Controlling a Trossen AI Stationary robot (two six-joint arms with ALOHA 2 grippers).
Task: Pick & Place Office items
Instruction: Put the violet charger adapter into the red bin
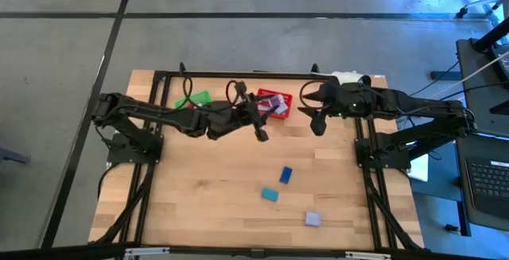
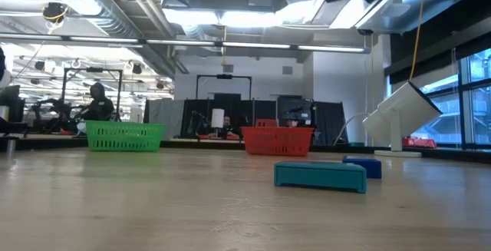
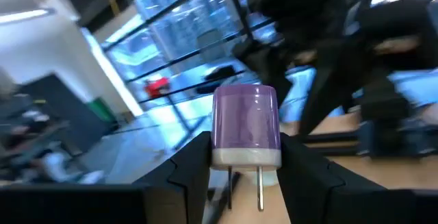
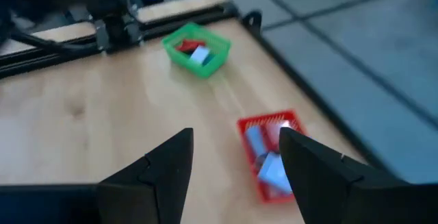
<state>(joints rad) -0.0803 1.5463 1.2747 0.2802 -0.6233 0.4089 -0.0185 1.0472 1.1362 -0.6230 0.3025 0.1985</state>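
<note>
My left gripper [image 1: 260, 126] hovers by the near-left corner of the red mesh basket [image 1: 275, 103] and is shut on a lavender plug-shaped piece [image 3: 246, 118] with a white base and two prongs. My right gripper [image 1: 312, 110] hangs open just right of the red basket, above the table [image 4: 233, 162]. The red basket holds lavender and white pieces [image 4: 270, 159]. Red and white pieces lie in the green mesh basket [image 4: 197, 48]. A blue piece [image 1: 285, 175], a teal piece [image 1: 270, 194] and a lavender piece [image 1: 313, 219] lie flat on the near table. My left gripper pinches the lavender plug-shaped piece between its two fingers [image 3: 195, 166], which sit on opposite sides at the white base [image 3: 229, 157]. The prongs [image 3: 260, 190] point back toward the wrist and the lavender body sticks out past the fingertips. The piece is lifted clear of the table.
The green basket [image 1: 193, 99] and red basket stand at the table's far edge, between the two arm frames. Black frame rails [image 1: 366, 172] run along the table's left and right sides. Bare wood lies in the middle and near left [image 1: 199, 188].
</note>
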